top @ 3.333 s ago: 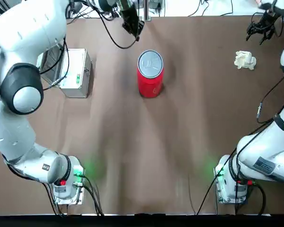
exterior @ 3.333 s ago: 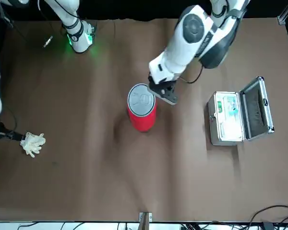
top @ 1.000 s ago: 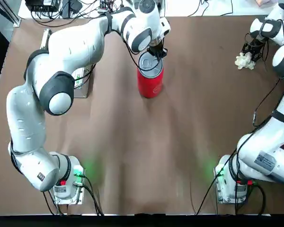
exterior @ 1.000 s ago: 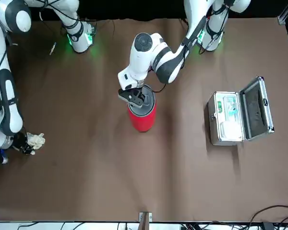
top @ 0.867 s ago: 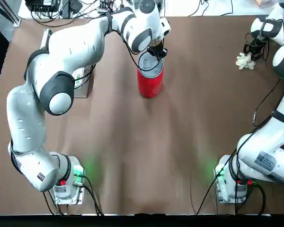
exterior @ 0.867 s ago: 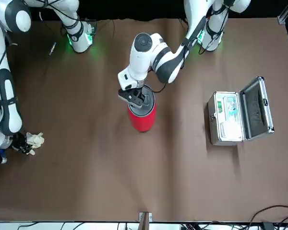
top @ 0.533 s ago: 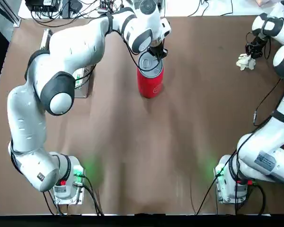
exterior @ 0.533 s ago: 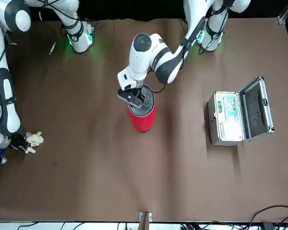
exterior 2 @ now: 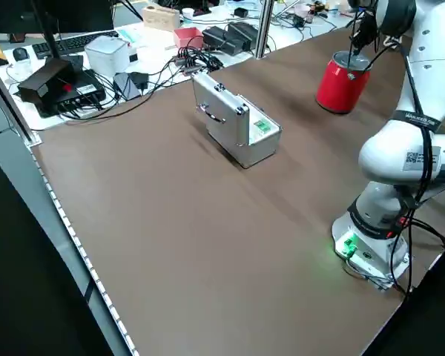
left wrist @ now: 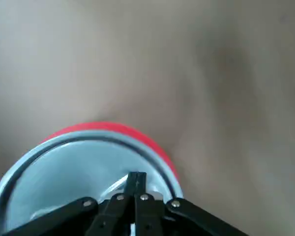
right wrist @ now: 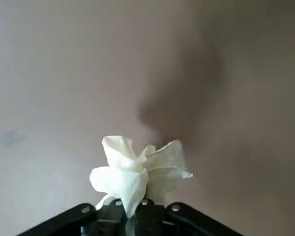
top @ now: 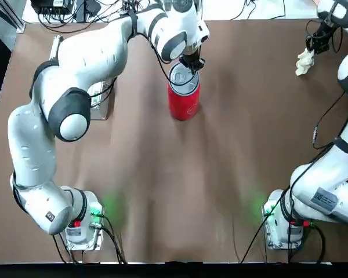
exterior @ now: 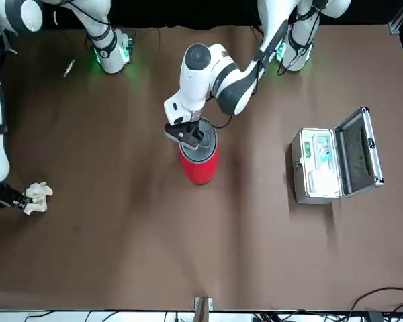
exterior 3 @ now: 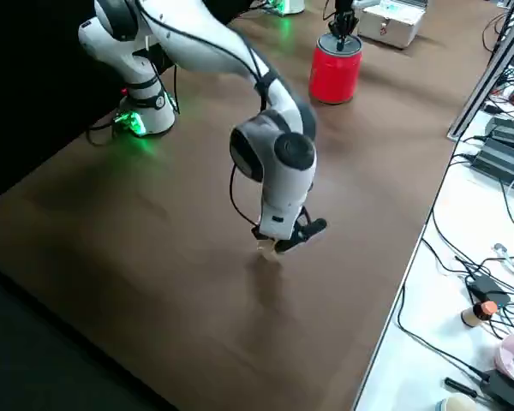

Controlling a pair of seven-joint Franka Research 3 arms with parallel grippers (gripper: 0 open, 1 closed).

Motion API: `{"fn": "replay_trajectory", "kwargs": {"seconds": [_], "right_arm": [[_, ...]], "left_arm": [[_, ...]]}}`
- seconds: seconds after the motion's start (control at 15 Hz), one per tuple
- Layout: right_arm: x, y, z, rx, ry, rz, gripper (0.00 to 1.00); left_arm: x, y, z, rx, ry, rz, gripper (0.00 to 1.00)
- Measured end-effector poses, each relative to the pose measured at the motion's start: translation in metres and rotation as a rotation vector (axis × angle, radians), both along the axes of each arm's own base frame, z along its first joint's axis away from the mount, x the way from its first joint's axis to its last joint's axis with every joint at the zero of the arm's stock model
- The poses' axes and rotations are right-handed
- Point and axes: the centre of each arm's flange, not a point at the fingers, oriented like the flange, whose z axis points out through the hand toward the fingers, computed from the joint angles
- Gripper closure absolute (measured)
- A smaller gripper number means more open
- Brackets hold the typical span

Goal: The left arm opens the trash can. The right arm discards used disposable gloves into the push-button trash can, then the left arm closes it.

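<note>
The red trash can (top: 184, 101) stands in the far middle of the table, its silver lid (left wrist: 73, 169) lying flat. My left gripper (top: 191, 62) is shut, its tips resting on the far part of the lid (exterior: 200, 149). At the table's far right, my right gripper (top: 313, 45) is shut on the cream-white gloves (top: 304, 61). The wad hangs from the fingertips above the brown table (right wrist: 137, 172), and also shows in the front view (exterior: 35, 195).
A silver metal case (exterior: 326, 168) with its hinged lid up sits on the robot's left side of the table (top: 101, 104). Both arm bases with green lights stand at the near edge. Cables and boxes lie on desks (exterior 2: 133, 52) beyond the table.
The left gripper came from behind the can onto its lid and stays there. The right gripper closed on the gloves and lifted them off the table, drifting toward the far right edge.
</note>
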Motion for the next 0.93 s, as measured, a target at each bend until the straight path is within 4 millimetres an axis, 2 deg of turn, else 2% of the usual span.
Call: {"fn": "replay_trajectory", "kwargs": {"seconds": [0.13, 0.27, 0.33, 0.4, 0.47, 0.73, 0.87, 0.93], "right_arm": [[0.001, 0.012, 0.037, 0.011, -0.014, 0.068, 0.98], [0.004, 0.033, 0.079, 0.019, -0.046, 0.116, 0.98], [0.006, 0.047, 0.097, 0.024, -0.068, 0.141, 0.98], [0.013, 0.080, 0.123, 0.039, -0.108, 0.194, 0.98], [0.015, 0.095, 0.132, 0.047, -0.122, 0.216, 0.98], [0.016, 0.136, 0.173, 0.055, -0.174, 0.283, 0.98], [0.007, 0.159, 0.194, 0.070, -0.150, 0.323, 0.98], [0.000, 0.177, 0.203, 0.089, -0.115, 0.356, 0.98]], "left_arm": [[-0.002, 0.006, 0.016, 0.028, 0.011, 0.009, 0.99], [-0.005, 0.012, 0.037, 0.032, 0.022, 0.028, 0.99], [-0.006, 0.015, 0.048, 0.028, 0.027, 0.042, 0.99], [-0.005, 0.024, 0.068, 0.033, 0.037, 0.073, 0.99], [0.001, 0.032, 0.076, 0.033, 0.040, 0.092, 0.95], [0.039, 0.082, 0.113, 0.005, 0.040, 0.188, 0.59], [0.045, 0.099, 0.123, 0.019, 0.045, 0.212, 0.41], [0.048, 0.107, 0.127, 0.030, 0.050, 0.224, 0.32]]}}
